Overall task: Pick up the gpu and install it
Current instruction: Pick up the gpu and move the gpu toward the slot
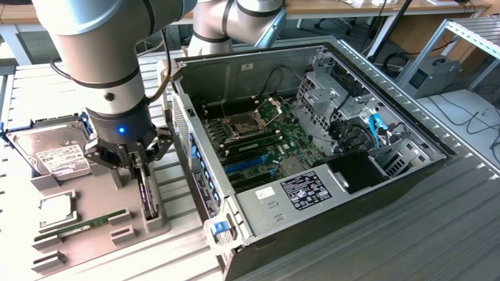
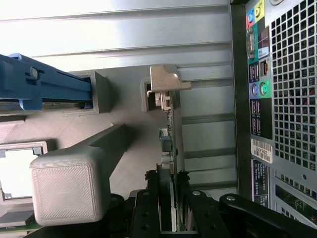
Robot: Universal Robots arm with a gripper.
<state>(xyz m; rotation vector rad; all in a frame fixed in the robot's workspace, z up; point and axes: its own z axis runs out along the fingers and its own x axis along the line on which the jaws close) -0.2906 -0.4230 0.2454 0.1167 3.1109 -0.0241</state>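
Closest in, my hand [image 2: 168, 218] is closed narrowly on the gpu [image 2: 171, 144], with one finger [image 2: 148, 213] on each flat face and the card's thin edge running away from my wrist between them. I grip it high and near the middle of its length, which I judge keeps it from swinging about either end.

The gpu stands on edge in a slot of the grey holder [image 1: 86, 193] on the desk [image 1: 437, 234]. It has not left that slot. Its silver bracket [image 2: 166, 79] sits at the far end, with the bent tab resting by a notch in the holder. Standing it upright seems meant to offer both faces to a pinch from above, since a card lying flat would give me nothing to close on. A blocky grey post [image 2: 69, 183] of the holder rises just beside my fingers but is apart from the card.

The same holder carries the hard drive [image 1: 55, 155] and the slim green RAM stick [image 1: 78, 227], each well apart from my grip.

On the exterior view's right, just beside the holder, the computer case [image 1: 352, 211] lies on its side with the panel off. The motherboard faces up and its blue slots [image 1: 246, 164] are exposed from above. No card is seated there yet.
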